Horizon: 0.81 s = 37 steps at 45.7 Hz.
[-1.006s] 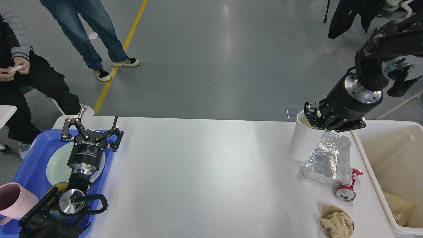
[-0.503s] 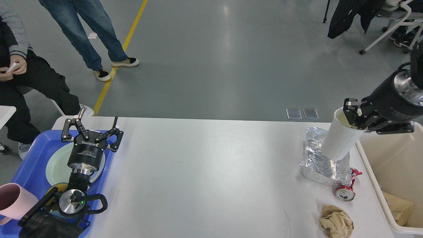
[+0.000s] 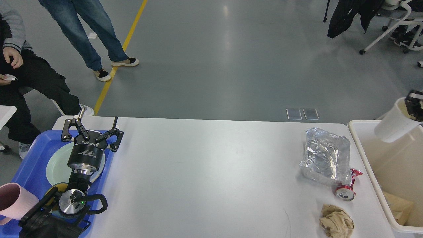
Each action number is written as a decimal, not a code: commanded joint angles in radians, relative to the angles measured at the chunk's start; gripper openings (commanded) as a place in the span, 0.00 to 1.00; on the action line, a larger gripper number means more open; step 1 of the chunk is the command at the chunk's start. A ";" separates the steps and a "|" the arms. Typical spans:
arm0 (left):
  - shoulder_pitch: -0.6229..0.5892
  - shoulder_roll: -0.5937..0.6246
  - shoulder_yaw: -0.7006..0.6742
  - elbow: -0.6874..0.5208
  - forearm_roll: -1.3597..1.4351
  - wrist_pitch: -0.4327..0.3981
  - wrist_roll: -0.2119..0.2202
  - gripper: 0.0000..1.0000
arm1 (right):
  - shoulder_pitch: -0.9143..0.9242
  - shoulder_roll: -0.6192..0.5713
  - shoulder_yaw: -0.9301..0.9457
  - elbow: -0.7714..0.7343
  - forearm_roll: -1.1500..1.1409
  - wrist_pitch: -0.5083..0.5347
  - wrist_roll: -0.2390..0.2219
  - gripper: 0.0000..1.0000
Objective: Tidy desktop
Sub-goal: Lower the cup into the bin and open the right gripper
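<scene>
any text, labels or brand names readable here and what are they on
"ROBOTIQ": white letters on the black body of the left gripper.
Smaller print below it on the same gripper: too small to read.
Crushed red can: any label is crumpled and unreadable.
Nothing else carries readable text.

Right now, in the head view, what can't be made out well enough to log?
- Right gripper: mostly cut off by the right edge; its fingers sit at the white cup, but the grip cannot be confirmed.
- Cream bin: cut off at the right edge, so its contents are mostly unseen.
- Red can: partly hidden behind the foil tray.
- Pink mug: clipped by the left edge.
</scene>
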 commanded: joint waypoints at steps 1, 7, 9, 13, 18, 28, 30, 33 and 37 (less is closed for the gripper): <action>0.000 0.000 -0.001 0.000 0.000 0.000 0.000 0.96 | -0.237 -0.123 0.108 -0.206 -0.002 -0.001 0.000 0.00; 0.000 0.000 0.000 0.000 0.000 0.000 0.000 0.96 | -0.579 -0.146 0.312 -0.459 -0.002 0.005 0.000 0.00; 0.000 0.000 0.000 0.000 0.000 0.000 0.000 0.96 | -0.693 -0.145 0.398 -0.535 -0.003 0.005 0.000 0.00; 0.000 0.000 0.000 0.000 0.000 0.000 0.000 0.96 | -0.925 -0.132 0.568 -0.699 -0.005 0.000 -0.002 0.00; 0.000 0.000 0.000 0.000 0.000 0.000 0.000 0.96 | -1.187 -0.044 0.752 -0.926 -0.003 -0.001 -0.002 0.00; 0.000 0.000 0.000 0.000 0.000 0.000 0.000 0.96 | -1.467 0.162 0.888 -1.268 0.001 -0.099 -0.002 0.00; 0.000 0.000 -0.001 0.000 0.000 0.000 0.000 0.96 | -1.493 0.194 0.886 -1.279 0.001 -0.156 -0.002 0.00; -0.001 0.000 0.000 0.000 0.000 0.000 0.000 0.96 | -1.517 0.231 0.882 -1.277 0.001 -0.250 0.000 0.00; 0.000 0.000 0.000 0.000 0.000 0.000 0.000 0.96 | -1.543 0.273 0.875 -1.277 0.001 -0.333 -0.002 0.00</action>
